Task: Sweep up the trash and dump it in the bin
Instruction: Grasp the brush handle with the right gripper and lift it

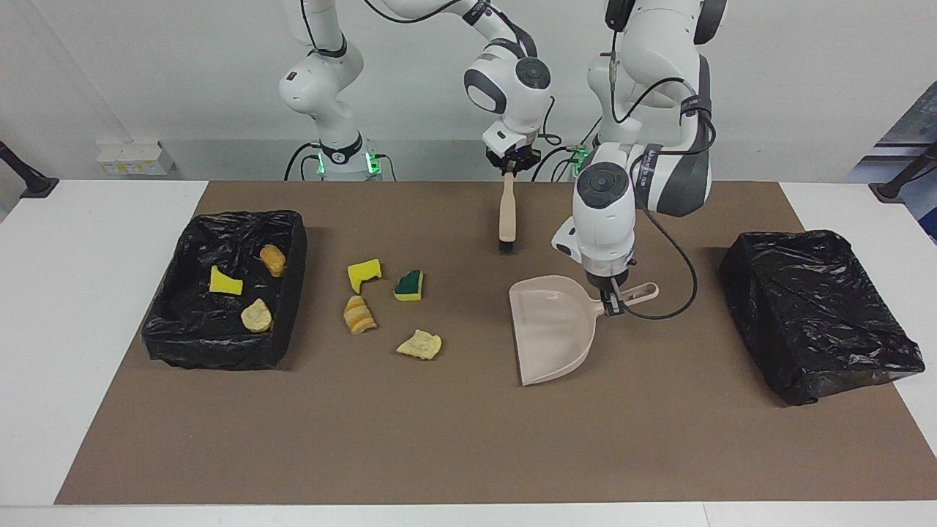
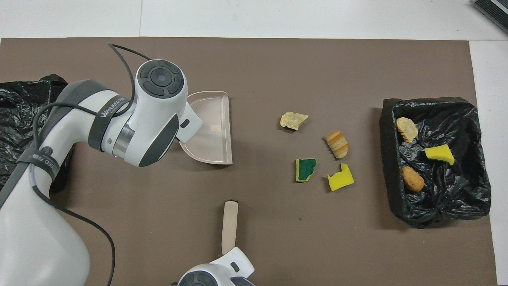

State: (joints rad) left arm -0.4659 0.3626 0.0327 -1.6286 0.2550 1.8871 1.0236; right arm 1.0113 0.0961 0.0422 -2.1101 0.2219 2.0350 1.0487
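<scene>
Fingers pinched on both tools: right gripper hangs the brush bristles-down, left gripper holds the dustpan by its handle, mouth facing four scraps on the tabletop beside the bin, which holds three more.

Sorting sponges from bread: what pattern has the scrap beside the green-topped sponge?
Tan and orange stripes on the bread-like scrap, clearest in the overhead view.
</scene>
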